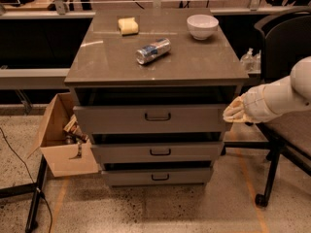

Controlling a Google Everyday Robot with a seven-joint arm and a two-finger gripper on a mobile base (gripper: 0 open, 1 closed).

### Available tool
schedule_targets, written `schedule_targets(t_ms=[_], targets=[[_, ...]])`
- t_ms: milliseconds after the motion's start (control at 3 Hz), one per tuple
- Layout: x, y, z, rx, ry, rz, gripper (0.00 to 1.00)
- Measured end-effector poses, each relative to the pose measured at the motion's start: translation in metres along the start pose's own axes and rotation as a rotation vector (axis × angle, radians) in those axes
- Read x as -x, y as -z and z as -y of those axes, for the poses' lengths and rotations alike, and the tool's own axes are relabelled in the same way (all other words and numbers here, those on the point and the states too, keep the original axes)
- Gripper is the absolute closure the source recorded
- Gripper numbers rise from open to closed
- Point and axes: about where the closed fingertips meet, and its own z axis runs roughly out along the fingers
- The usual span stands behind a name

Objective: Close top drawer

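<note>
The fingers (231,114) of the gripper (235,112) look pressed together with nothing in them, just off the right end of the top drawer (112,121), which stands pulled out beneath the surface (194,62), its long front and handle (157,116) stretching away to their left.

Lab-like office space, speckled stone floor (146,212), black wheeled chair (286,47), open brown cardboard box (63,159), gripper (235,112) right of grey drawer cabinet (194,62)
</note>
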Motion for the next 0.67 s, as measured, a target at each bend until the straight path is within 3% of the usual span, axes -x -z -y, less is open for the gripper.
schedule_targets(t_ms=[333,667], targets=[[-0.0059,0.0641,0.0040,-0.021,-0.148,-0.021,0.80],[-0.0036,0.0644,0.0050,-0.021,-0.189,-0.020,0.57]])
